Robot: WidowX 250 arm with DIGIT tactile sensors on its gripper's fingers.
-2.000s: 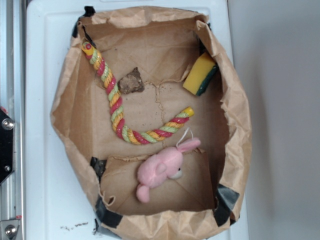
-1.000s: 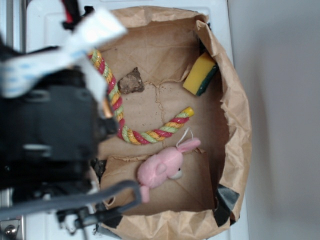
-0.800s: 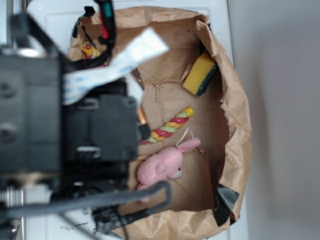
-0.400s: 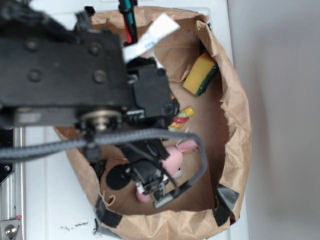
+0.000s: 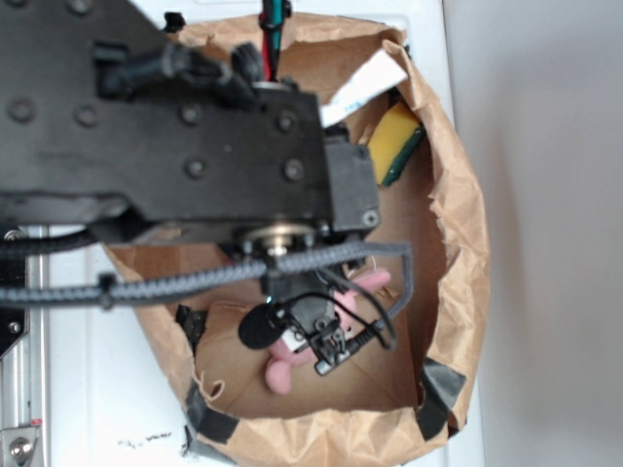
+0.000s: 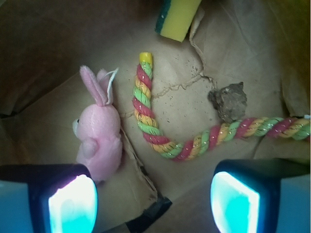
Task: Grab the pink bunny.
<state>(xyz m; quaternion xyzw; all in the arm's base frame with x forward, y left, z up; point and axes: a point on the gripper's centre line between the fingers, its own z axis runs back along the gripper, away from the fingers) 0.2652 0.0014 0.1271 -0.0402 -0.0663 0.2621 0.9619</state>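
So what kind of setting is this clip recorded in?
Probably a lab tabletop rig, not a home. A crumpled brown paper-lined bin sits on a white surface, holding assorted props: a light pink plush bunny, a red-yellow-green twisted rope and a yellow-and-green sponge.

We see a broad matte-black metal arm link (image 5: 165, 146) studded with round black screw heads, a silvery round joint hub (image 5: 277, 240) at its lower edge. A grey braided cable (image 5: 175, 279) loops beneath it — a flat white tag and red and green wires (image 5: 274, 19) run above. In the wrist view, the black gripper (image 6: 153, 199) carries two glossy pale-blue finger pads (image 6: 73, 204).
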